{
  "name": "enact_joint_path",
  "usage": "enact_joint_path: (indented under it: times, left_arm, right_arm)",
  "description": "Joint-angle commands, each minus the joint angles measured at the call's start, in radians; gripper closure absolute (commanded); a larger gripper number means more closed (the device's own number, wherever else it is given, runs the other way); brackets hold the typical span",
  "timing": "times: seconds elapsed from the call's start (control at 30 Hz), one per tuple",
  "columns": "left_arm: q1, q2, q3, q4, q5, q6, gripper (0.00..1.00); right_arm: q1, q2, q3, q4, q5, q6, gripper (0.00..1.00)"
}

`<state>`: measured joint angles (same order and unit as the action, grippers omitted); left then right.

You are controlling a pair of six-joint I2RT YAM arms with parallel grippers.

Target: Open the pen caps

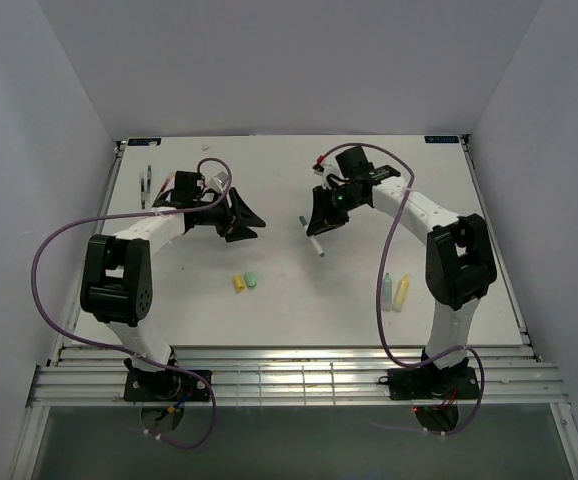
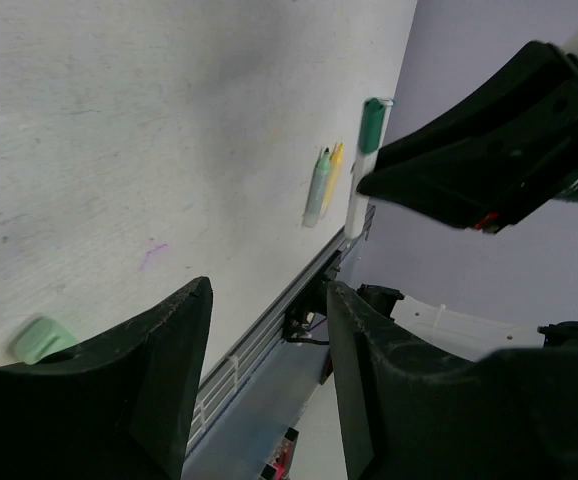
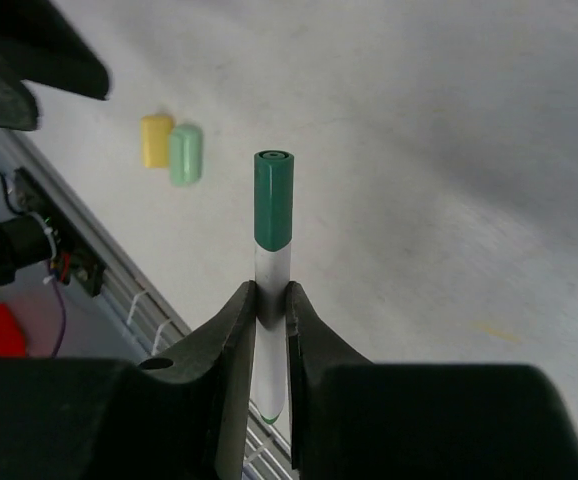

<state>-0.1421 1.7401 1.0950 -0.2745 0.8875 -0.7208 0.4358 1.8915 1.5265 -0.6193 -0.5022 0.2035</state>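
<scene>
My right gripper (image 3: 272,300) is shut on the white body of a thin pen (image 3: 271,270) and holds it above the table. The pen's dark green cap (image 3: 273,200) is on and sticks out past the fingertips. In the top view this gripper (image 1: 313,230) and the pen (image 1: 314,243) are at table centre. My left gripper (image 1: 247,228) is open and empty just left of it; its wrist view shows the capped pen (image 2: 372,125) ahead. A yellow cap (image 1: 239,284) and a light green cap (image 1: 251,279) lie loose in front.
A pale-green marker barrel (image 1: 387,290) and a yellow one (image 1: 402,292) lie side by side near the right arm's base. Thin pens (image 1: 147,185) lie at the far left. The table's front rail (image 1: 289,350) runs along the near edge.
</scene>
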Motion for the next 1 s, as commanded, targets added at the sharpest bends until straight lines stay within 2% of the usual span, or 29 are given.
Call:
enact_joint_path:
  times: [0.0, 0.37, 0.6, 0.97]
  left_arm:
    - [-0.040, -0.031, 0.016, 0.067, 0.030, -0.075, 0.40]
    - [-0.074, -0.054, -0.017, 0.086, 0.021, -0.112, 0.39]
    - [-0.077, -0.045, -0.035, 0.074, -0.001, -0.117, 0.40]
    - [-0.082, -0.024, -0.021, 0.067, -0.033, -0.149, 0.47]
  right_arm:
    - [0.067, 0.010, 0.004, 0.053, -0.180, -0.001, 0.92]
    - [0.169, 0.115, 0.145, 0.050, -0.213, 0.062, 0.92]
    - [0.184, 0.116, 0.147, 0.059, -0.217, 0.077, 0.92]
    - [0.218, 0.129, 0.155, 0.075, -0.237, 0.086, 0.92]
